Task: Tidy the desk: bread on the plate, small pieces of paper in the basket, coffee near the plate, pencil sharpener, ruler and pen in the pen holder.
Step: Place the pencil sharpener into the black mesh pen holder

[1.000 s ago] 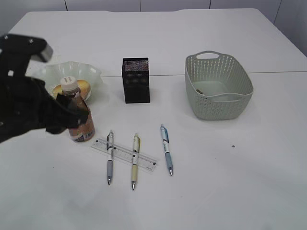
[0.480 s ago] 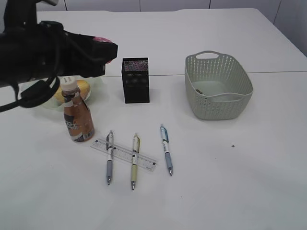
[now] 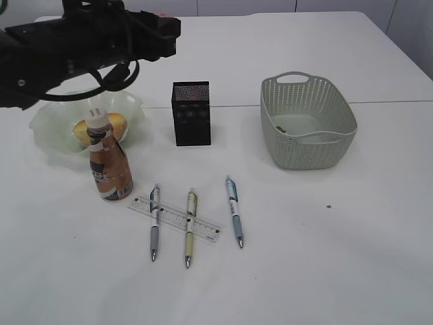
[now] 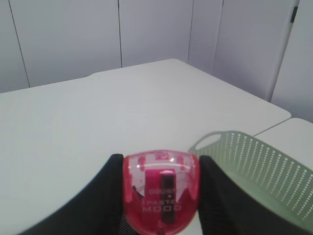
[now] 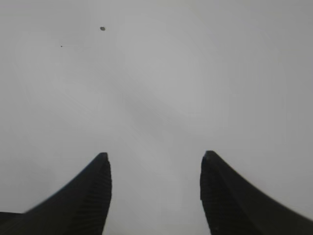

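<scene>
Exterior: left pincer point(image 3: 166, 30) raised left of holder point(image 3: 191, 113), carrying for a drop. Bun point(image 3: 111, 124) on plate point(image 3: 47, 125), bottle point(image 3: 109, 162) beside; pens point(image 3: 234, 210), ruler point(image 3: 176, 218) on table point(image 3: 325, 257).
Left wrist: clenched on pink sharpener point(image 4: 161, 191).
Right wrist: right pincer point(image 5: 155, 193) released, empty.

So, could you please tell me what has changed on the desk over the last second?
The left hand, holding the pink sharpener, lifted from beside the coffee and swung up and right, toward the pen holder. The plate with the bread is now uncovered. The pens, ruler and basket stayed put.
</scene>
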### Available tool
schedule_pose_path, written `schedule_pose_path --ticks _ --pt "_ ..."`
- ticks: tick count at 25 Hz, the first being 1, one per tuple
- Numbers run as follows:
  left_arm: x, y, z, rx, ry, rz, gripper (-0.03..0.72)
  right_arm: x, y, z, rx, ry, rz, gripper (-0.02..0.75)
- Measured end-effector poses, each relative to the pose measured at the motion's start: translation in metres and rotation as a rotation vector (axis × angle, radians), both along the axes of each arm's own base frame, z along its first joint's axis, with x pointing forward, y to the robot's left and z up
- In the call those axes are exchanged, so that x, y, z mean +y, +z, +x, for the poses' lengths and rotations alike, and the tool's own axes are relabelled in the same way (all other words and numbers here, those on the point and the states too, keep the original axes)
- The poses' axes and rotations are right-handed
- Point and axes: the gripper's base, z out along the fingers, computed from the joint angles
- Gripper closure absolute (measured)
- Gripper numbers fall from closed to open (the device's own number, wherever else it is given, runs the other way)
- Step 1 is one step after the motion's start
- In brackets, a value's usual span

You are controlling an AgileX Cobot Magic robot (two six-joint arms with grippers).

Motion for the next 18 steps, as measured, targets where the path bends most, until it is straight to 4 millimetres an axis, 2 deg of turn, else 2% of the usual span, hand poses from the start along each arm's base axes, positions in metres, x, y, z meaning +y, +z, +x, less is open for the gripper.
schedule_pose_path --ticks 9,18 --pt "-0.020 -0.042 0.041 -0.003 -0.016 -0.014 0.377 -0.001 -0.001 -0.003 0.030 -0.029 0.004 0.311" --pt "-0.026 -0.062 0.075 -0.014 -0.001 -0.018 0.377 0.000 -0.001 -0.002 0.017 -0.027 0.007 0.311"
